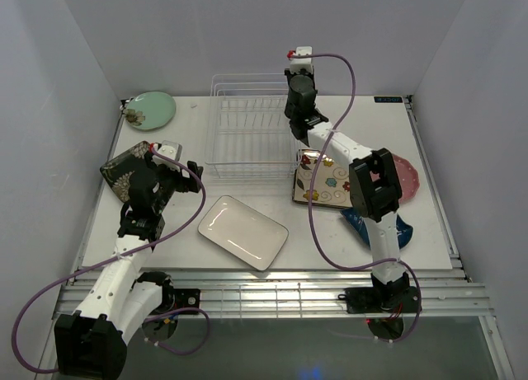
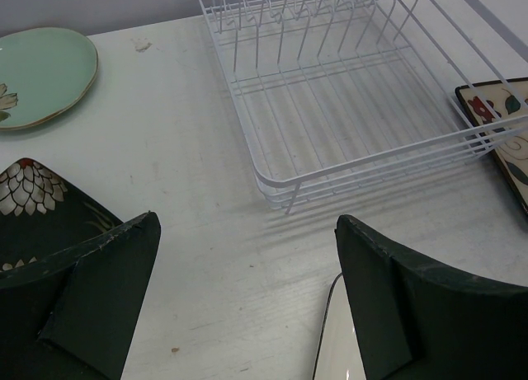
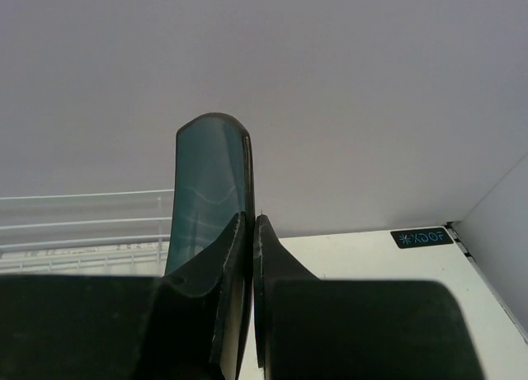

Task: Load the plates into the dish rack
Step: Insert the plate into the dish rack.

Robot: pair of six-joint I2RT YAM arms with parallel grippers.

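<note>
The right gripper point(image 3: 250, 219) pinches the teal plate point(image 3: 206, 174) upright so it can drop edgewise into the rack point(image 1: 247, 116); the left gripper point(image 2: 247, 222) hangs wide open, empty.

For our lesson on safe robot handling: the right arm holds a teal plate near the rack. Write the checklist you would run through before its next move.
1. Right gripper shut on the teal plate: ok.
2. Teal plate upright in the grip: ok, it stands edge-on in the wrist view.
3. Dish rack has free slots: ok, no plate in it.
4. Plate lined up with a gap between prongs: cannot tell.
5. Left gripper open and apart from the rack: ok, it sits beside the dark floral plate.
</note>
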